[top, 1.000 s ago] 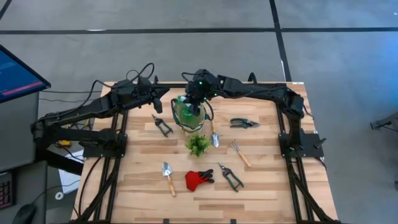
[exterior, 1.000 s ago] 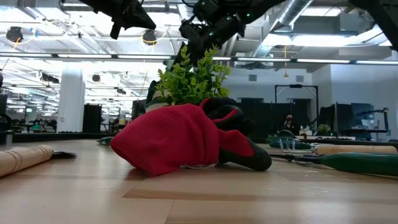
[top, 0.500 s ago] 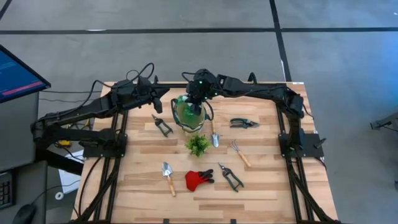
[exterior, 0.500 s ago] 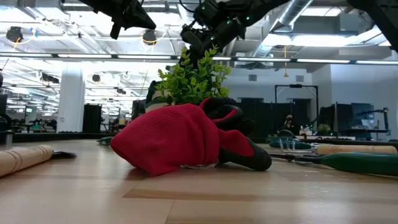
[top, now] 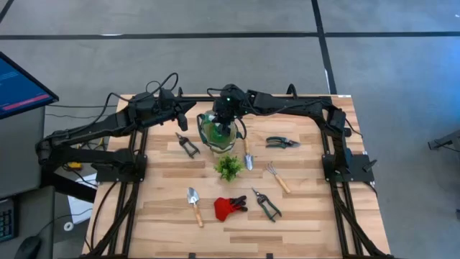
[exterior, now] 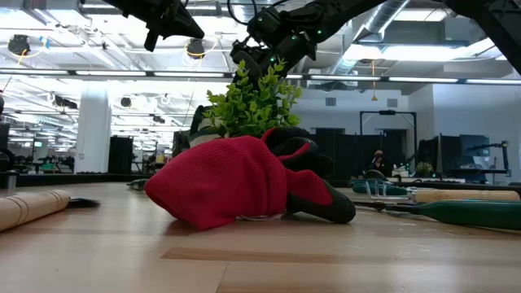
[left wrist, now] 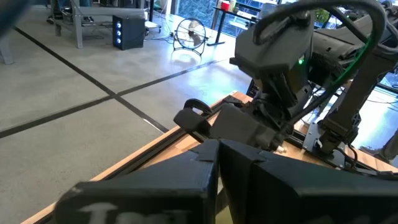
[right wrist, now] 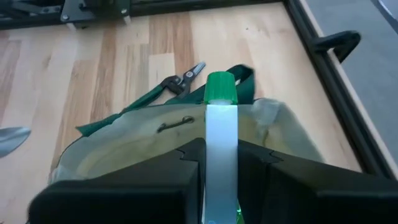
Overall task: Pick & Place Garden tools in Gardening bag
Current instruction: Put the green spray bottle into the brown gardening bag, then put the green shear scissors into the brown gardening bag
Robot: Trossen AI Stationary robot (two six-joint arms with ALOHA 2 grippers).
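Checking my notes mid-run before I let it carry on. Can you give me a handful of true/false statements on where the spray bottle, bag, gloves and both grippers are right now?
1. The right gripper holds the spray bottle over the gardening bag. True.
2. The red gloves are already in the bag. False: they lie on the table, on the near side of the small plant.
3. The left gripper is gripping a pair of shears. False: it hovers beside the bag; the black-handled shears lie on the table on its side.
4. A trowel lies beside the gloves. True.
5. The bag has tipped onto its side. False: in the right wrist view its mouth faces up, open.
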